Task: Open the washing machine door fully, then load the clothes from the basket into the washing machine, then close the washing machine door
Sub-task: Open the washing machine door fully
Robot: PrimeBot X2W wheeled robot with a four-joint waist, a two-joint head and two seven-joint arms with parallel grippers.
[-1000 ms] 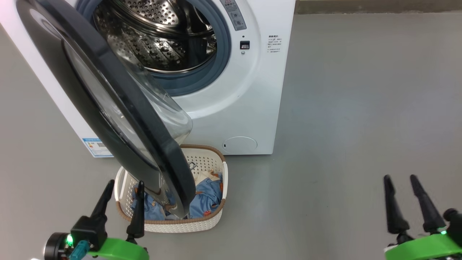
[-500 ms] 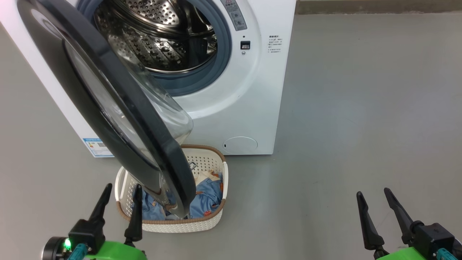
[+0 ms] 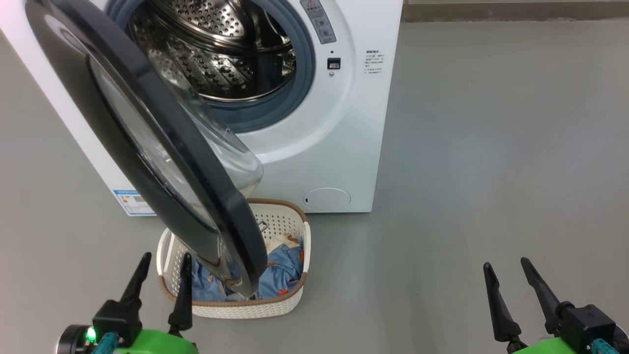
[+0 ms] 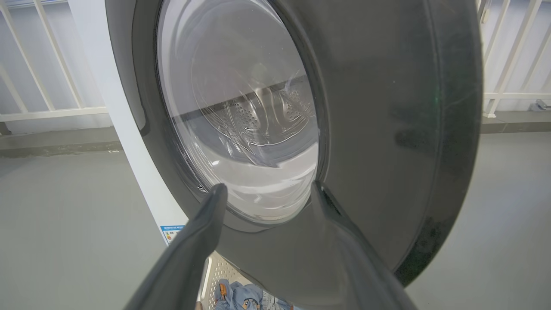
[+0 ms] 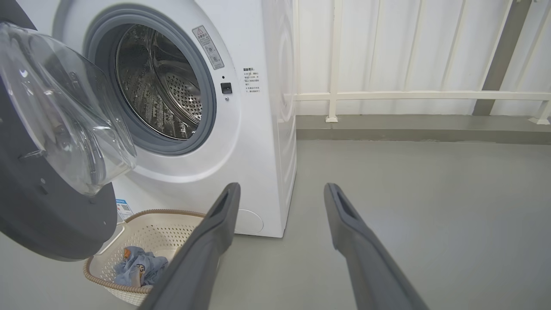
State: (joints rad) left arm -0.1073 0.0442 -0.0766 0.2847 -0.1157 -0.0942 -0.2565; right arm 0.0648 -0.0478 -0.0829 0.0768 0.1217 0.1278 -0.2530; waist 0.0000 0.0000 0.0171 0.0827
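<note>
The white front-loading washing machine point(image 3: 344, 147) is standing upright; its black-rimmed washing machine door point(image 3: 147, 147) is hanging partly open above the cream basket point(image 3: 281, 220), where light-blue clothes point(image 3: 282, 268) are lying, seemingly crumpled.

White washing machine point(image 3: 339, 147), black-rimmed door point(image 3: 147, 147), cream perforated basket point(image 3: 290, 300) with brown rim, light-blue clothes point(image 3: 282, 268) orange-printed.
</note>
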